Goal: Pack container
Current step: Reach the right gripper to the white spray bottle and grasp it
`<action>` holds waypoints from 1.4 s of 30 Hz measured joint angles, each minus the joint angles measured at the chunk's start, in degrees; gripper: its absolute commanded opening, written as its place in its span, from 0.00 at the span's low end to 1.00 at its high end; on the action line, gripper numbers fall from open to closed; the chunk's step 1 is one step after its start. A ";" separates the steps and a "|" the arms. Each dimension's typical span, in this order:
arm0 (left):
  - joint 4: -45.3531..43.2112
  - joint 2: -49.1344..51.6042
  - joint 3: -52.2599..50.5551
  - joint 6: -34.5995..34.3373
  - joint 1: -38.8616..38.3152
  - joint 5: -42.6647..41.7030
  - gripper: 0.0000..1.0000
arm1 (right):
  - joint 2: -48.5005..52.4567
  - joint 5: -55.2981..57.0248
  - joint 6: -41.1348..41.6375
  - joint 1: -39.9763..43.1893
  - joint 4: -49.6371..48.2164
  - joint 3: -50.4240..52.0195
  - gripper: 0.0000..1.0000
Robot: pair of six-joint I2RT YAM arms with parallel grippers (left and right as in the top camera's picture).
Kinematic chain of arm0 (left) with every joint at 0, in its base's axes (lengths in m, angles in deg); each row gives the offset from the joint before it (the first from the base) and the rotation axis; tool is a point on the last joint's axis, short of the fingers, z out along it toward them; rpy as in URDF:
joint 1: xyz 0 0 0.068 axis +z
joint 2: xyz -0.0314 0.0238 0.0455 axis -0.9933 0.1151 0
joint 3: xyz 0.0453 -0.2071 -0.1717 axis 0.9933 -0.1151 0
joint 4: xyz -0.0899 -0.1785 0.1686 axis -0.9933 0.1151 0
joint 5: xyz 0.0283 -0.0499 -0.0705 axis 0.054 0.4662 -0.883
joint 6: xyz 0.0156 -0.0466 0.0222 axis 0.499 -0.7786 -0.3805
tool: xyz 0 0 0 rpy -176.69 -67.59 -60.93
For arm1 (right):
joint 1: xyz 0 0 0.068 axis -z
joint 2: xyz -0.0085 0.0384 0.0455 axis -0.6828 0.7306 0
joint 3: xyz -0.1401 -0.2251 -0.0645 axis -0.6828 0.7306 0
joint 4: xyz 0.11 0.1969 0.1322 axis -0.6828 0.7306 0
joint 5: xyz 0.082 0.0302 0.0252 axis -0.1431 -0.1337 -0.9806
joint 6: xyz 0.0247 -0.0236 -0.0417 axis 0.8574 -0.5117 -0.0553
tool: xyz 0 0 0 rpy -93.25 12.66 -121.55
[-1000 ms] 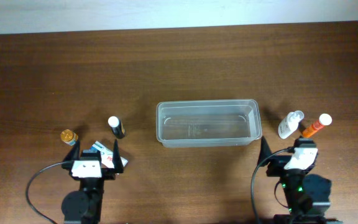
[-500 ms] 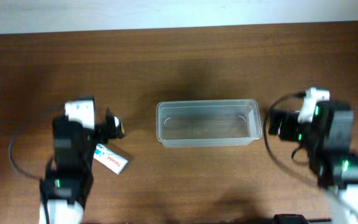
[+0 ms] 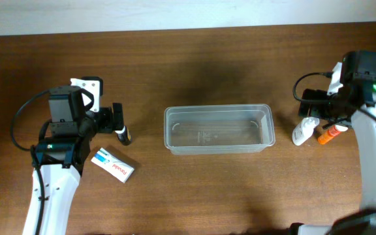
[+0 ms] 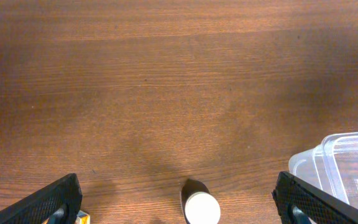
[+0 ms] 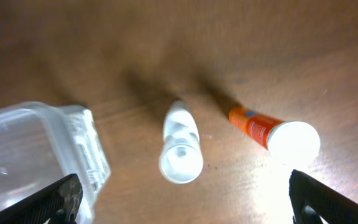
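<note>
Clear plastic container (image 3: 218,149) is seen empty at tabletop (image 3: 194,59) centre, between arms. Left fingers (image 4: 50,203) are spread wide, dark white-capped bottle (image 4: 202,209) standing below and beyond them; right fingers (image 5: 53,200) are spread wide too, above white bottle (image 5: 181,149) and orange tube (image 5: 263,129) beside container's end. Nothing is gripped. Judgement: one item to be straddled squarely, fingers lowered below cap before closing, neighbour not to be nudged. Small box (image 3: 113,164) lies by left arm.
</note>
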 measured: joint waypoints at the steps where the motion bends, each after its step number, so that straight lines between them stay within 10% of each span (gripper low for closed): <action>1: 0.00 0.02 0.04 0.00 0.07 -0.04 1.00 | 1.29 0.02 -0.04 0.24 0.17 0.00 0.98; 15: 0.00 0.68 0.07 0.00 0.22 -0.46 1.00 | 15.67 0.00 -0.02 0.57 -0.70 -0.04 1.00; 30: -0.37 0.70 0.07 0.00 0.22 -0.48 1.00 | 16.55 0.17 -1.38 0.57 -2.54 -0.07 0.54; 42: -0.37 0.70 0.07 0.00 0.22 -0.63 0.99 | 16.55 0.20 -1.49 0.57 -0.52 -0.07 0.48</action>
